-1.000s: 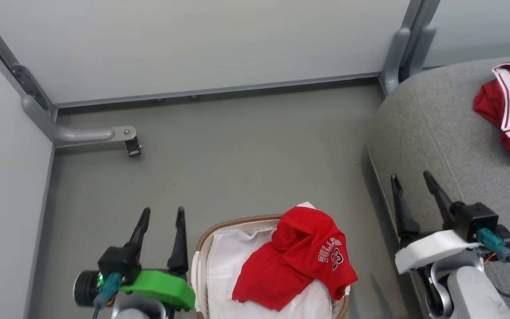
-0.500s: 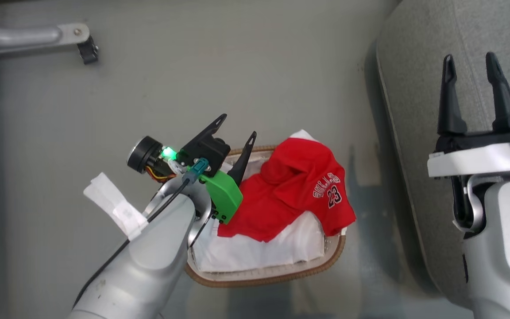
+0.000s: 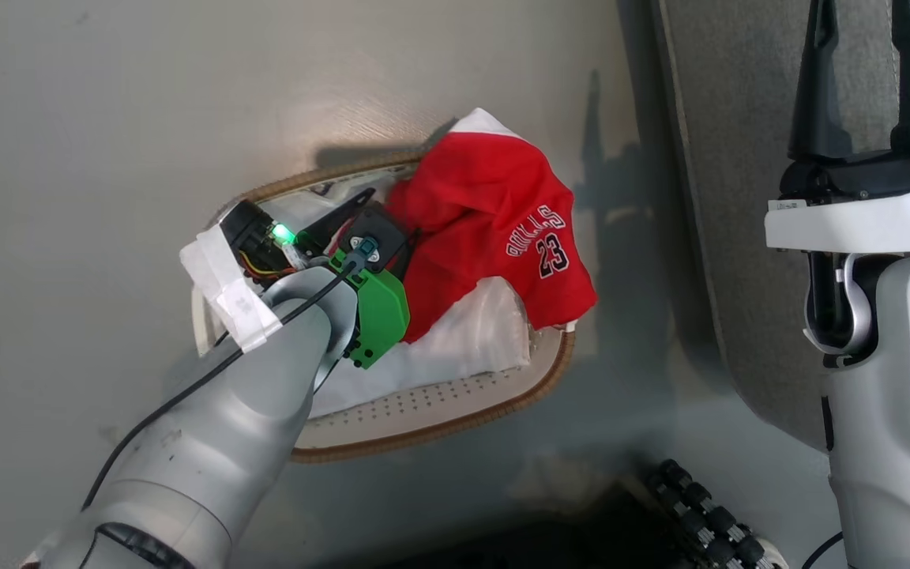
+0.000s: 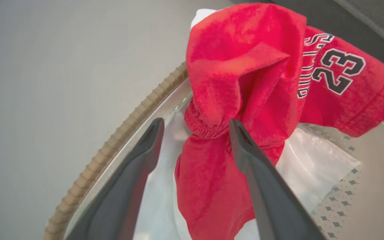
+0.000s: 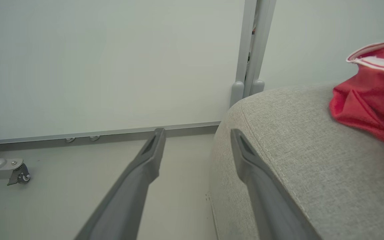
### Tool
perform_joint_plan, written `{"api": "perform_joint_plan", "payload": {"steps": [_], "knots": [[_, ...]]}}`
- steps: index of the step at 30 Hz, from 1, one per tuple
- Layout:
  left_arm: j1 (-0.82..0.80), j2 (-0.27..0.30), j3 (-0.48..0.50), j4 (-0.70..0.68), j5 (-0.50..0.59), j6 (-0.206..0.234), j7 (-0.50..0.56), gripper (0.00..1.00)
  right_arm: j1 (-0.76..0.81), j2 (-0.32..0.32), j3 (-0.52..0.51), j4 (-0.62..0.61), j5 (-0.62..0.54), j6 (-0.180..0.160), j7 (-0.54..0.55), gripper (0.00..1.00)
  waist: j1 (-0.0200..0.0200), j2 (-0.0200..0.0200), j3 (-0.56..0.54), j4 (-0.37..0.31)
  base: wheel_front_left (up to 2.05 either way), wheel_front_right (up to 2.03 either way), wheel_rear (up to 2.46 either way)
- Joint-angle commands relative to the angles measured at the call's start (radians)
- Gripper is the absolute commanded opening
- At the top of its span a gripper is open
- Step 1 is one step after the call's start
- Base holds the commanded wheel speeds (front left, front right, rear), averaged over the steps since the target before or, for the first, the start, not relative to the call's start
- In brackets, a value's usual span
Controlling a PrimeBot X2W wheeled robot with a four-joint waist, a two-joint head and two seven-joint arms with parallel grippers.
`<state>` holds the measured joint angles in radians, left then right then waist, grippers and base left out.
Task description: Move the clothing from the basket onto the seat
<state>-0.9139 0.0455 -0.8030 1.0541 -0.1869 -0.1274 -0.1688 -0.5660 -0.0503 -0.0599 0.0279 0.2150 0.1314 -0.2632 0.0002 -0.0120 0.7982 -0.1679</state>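
— Our left gripper (image 4: 196,121) has come down into the oval white plastic basket (image 3: 439,423) with the brown woven rim. Its fingers (image 4: 138,166) gape around a fold of the red "BULLS 23" jersey (image 3: 494,213) lying inside.
— Then we should close next. Our right gripper (image 5: 197,131), spread too, waits right of the basket over the grey fabric seat (image 3: 739,158). A plain grey floor (image 3: 107,118) is beneath the basket.

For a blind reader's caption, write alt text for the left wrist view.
The open left gripper straddles a bunched fold of the red number 23 jersey. The jersey lies on a white liner in the basket, whose brown woven rim curves along the left, with grey floor beyond.
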Motion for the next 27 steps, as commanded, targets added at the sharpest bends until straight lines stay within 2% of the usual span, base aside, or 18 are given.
{"api": "perform_joint_plan", "payload": {"steps": [1, 10, 11, 12, 13, 14, 15, 16, 27], "knots": [[-0.04, 0.009, -0.01, 0.014, -0.004, -0.004, -0.006, 1.0, -0.021, -0.001, 0.006, -0.009, 0.011, -0.001, -0.002, 1.0, -0.0002, 0.012, 0.122, -0.105, 0.0, 0.0, 0.0], [-0.103, 0.008, -0.063, 0.071, -0.043, -0.004, -0.027, 1.0, -0.035, -0.001, 0.037, -0.016, 0.048, -0.001, -0.002, 1.0, -0.0002, 0.012, 0.162, -0.146, 0.0, 0.0, 0.0], [-0.104, 0.008, -0.067, 0.067, -0.051, -0.004, -0.032, 0.95, -0.036, -0.001, 0.036, -0.015, 0.05, -0.001, -0.002, 1.0, -0.0002, 0.012, 0.163, -0.148, 0.0, 0.0, 0.0], [-0.106, 0.008, -0.073, 0.063, -0.059, -0.004, -0.041, 0.57, -0.036, -0.001, 0.033, -0.014, 0.051, -0.001, -0.002, 1.0, -0.0002, 0.012, 0.163, -0.148, 0.0, 0.0, 0.0], [-0.106, 0.008, -0.077, 0.06, -0.063, -0.004, -0.049, 0.4, -0.035, -0.001, 0.032, -0.013, 0.052, -0.001, -0.002, 1.0, -0.0002, 0.012, 0.162, -0.147, 0.0, 0.0, 0.0], [-0.106, 0.008, -0.082, 0.058, -0.066, -0.004, -0.059, 0.32, -0.033, -0.001, 0.03, -0.01, 0.051, -0.001, -0.002, 1.0, -0.0002, 0.012, 0.158, -0.145, 0.0, 0.0, 0.0], [-0.103, 0.008, -0.087, 0.056, -0.068, -0.004, -0.065, 0.06, -0.031, -0.001, 0.028, -0.008, 0.049, -0.001, -0.002, 1.0, -0.0002, 0.012, 0.155, -0.143, 0.0, 0.0, 0.0], [-0.094, 0.008, -0.091, 0.054, -0.071, -0.004, -0.071, 0.0, -0.027, -0.001, 0.026, -0.005, 0.046, -0.001, -0.002, 1.0, -0.0002, 0.012, 0.149, -0.139, 0.0, 0.0, 0.0], [-0.031, 0.014, -0.083, -0.043, -0.094, 0.018, -0.097, 0.0, 0.017, -0.002, 0.014, 0.026, -0.016, -0.001, -0.002, 1.0, -0.0002, 0.012, 0.026, -0.055, 0.0, 0.0, 0.0]]}}
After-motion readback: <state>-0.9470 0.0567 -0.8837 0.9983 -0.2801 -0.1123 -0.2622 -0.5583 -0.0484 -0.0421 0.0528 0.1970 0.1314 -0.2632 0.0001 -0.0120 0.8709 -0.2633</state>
